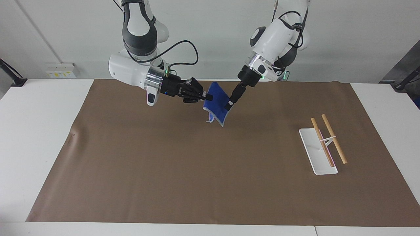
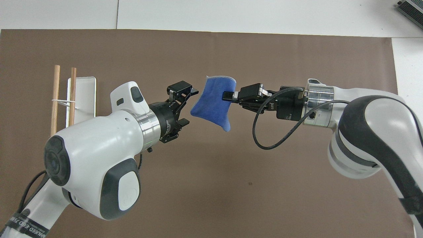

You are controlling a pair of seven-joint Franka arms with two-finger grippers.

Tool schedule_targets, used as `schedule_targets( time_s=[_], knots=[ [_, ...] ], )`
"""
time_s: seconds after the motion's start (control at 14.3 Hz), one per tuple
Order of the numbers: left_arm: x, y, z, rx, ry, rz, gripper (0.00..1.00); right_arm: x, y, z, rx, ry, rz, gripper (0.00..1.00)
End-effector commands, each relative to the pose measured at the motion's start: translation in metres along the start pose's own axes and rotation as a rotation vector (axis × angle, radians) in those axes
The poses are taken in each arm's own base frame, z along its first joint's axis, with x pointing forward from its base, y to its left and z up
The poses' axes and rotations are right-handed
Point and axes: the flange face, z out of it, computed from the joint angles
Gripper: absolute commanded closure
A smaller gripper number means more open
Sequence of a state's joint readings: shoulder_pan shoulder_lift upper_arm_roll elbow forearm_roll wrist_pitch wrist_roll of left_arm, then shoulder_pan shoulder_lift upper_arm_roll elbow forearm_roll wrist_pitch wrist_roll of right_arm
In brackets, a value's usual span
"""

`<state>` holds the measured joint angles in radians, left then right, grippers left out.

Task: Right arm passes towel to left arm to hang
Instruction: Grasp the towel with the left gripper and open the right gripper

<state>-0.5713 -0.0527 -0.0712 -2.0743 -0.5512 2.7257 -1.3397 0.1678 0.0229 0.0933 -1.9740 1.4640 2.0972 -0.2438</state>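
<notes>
The royal-blue towel [image 1: 216, 103] hangs in the air over the middle of the brown mat, pinched at one edge by my right gripper [image 1: 208, 97], which is shut on it. In the overhead view the towel [image 2: 211, 105] spreads out from the right gripper [image 2: 227, 96] toward the left one. My left gripper [image 1: 227, 105] is open, and its fingers stand on either side of the towel's free edge [image 2: 191, 106]. I cannot tell whether they touch the cloth.
A white rack base [image 1: 317, 150] with two wooden rods [image 1: 333, 139] stands toward the left arm's end of the table; it also shows in the overhead view [image 2: 81, 96]. The brown mat [image 1: 197, 170] covers most of the white table.
</notes>
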Motion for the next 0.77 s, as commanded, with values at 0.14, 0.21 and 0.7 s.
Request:
schedule_targets(
  time_s=[0.14, 0.21, 0.7],
  knots=[
    [-0.0056, -0.0018, 0.0033, -0.056, -0.003, -0.085, 0.00, -0.0039, -0.0017, -0.0043, 0.017, 0.019, 0.004, 1.00],
    [-0.0085, -0.0014, 0.0028, -0.068, -0.005, -0.105, 0.22, -0.0039, -0.0017, -0.0043, 0.017, 0.019, 0.002, 1.00],
    [-0.0013, 0.0045, -0.0020, -0.086, 0.002, -0.139, 1.00, -0.0015, -0.0018, -0.0062, 0.009, 0.045, 0.001, 1.00]
  ],
)
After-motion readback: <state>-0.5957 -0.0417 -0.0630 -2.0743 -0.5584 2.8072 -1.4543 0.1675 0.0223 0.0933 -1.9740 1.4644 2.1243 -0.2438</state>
